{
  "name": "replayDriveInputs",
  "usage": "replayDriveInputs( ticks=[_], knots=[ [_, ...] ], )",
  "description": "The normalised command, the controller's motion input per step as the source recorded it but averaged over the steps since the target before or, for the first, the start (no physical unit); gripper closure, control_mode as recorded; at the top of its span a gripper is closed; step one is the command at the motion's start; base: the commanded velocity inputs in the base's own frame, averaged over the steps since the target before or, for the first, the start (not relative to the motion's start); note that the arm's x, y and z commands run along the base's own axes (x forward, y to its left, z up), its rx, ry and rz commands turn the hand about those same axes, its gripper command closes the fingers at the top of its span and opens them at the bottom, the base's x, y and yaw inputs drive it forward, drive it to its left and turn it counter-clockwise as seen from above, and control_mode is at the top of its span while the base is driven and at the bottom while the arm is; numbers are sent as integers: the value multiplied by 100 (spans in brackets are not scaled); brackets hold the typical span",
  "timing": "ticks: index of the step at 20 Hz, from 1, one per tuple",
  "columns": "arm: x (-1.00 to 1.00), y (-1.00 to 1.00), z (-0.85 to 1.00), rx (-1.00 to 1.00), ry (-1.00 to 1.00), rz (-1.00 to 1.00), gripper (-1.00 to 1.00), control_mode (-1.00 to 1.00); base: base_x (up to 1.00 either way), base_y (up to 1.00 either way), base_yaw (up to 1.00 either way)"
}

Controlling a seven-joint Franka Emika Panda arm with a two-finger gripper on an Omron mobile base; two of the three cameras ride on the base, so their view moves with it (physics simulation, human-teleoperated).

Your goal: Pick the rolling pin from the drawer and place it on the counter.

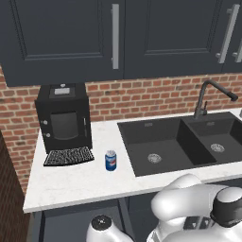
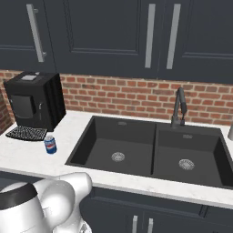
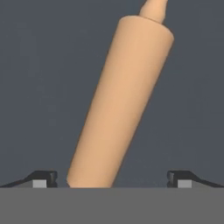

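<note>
In the hand view the rolling pin (image 3: 120,100), a light tan wooden cylinder, lies on the dark blue-grey floor of the drawer (image 3: 39,87). It slants from the lower middle to the upper right, where one narrow handle shows. My gripper (image 3: 113,180) is open and hangs over the pin's near end, with the left fingertip (image 3: 43,179) close beside the pin and the other farther off. The pin's near handle is hidden. The white speckled counter (image 1: 71,182) spreads above my arm, which reaches down below its front edge.
A blue soda can (image 1: 110,160) stands on the counter next to a black coffee machine (image 1: 64,120). The black double sink (image 1: 160,142) with its faucet (image 1: 203,101) takes up the counter's right part. Dark upper cabinets hang above a brick wall.
</note>
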Motion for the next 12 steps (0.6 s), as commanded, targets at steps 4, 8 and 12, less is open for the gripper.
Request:
replayDriveInputs(
  ticks=[4, 8, 12],
  knots=[
    [-7, -8, -4, 0, 0, 0, -100, -100, 0, 0, 0],
    [1, -7, -7, 0, 0, 0, -100, -100, 0, 0, 0],
    [24, -4, -2, 0, 0, 0, -100, -100, 0, 0, 0]
  ],
)
